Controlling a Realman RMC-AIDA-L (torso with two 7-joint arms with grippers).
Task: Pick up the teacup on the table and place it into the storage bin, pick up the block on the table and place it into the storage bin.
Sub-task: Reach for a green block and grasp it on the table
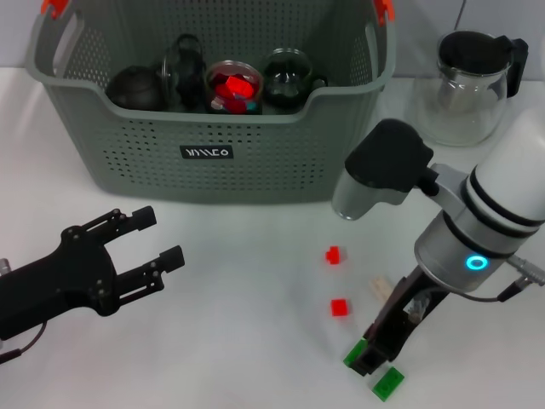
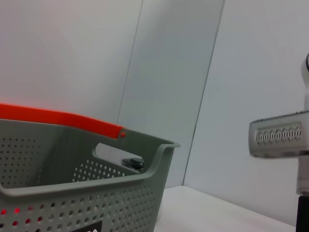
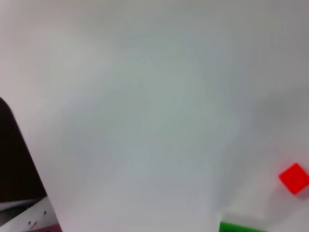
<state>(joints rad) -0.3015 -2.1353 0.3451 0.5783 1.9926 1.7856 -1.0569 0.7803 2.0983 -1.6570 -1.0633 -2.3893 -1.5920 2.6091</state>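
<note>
The grey storage bin (image 1: 213, 158) stands at the back of the table, and its orange-clipped rim (image 2: 82, 186) shows at the lower left of the left wrist view. Inside it sit a glass teacup (image 1: 232, 85) holding red blocks and dark teaware (image 1: 136, 88). On the table lie two red blocks (image 1: 333, 254) (image 1: 340, 308), the lower one also showing as a red block (image 3: 293, 178) in the right wrist view. Two green blocks (image 1: 354, 354) (image 1: 388, 383) lie by my right gripper (image 1: 370, 358), which is down at the table and touches the first of them. My left gripper (image 1: 162, 239) hovers open and empty at the near left.
A glass pot (image 1: 468, 85) with a black lid stands at the back right, beside the bin. A small beige block (image 1: 377, 285) lies by the right arm. The right arm's grey link (image 2: 280, 137) shows in the left wrist view.
</note>
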